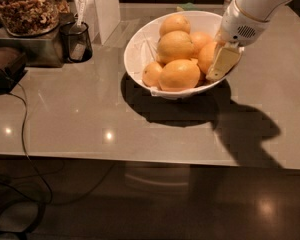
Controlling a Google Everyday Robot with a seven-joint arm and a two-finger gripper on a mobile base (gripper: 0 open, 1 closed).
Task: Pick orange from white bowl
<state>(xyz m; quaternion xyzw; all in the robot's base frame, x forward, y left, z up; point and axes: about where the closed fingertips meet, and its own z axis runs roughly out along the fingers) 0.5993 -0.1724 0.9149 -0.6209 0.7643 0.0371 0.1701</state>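
The white bowl (140,44) stands on the counter, rim tilted, and holds several yellow-orange oranges. A big one (175,45) lies on top in the middle, and another (179,75) lies at the front. No dark stem scar shows on any of them, so I cannot tell which one is the scarred orange. My gripper (217,70) reaches down from the upper right into the bowl's right side. Its cream-coloured tip is against the orange at the right edge (208,57). That orange still rests in the bowl.
A small dark glass cup (76,42) stands left of the bowl beside a white box (101,9). A jar of nuts (24,8) sits on a metal appliance at the far left. A dark device (5,69) with a cable lies near the left edge. The counter's front edge (140,159) runs below.
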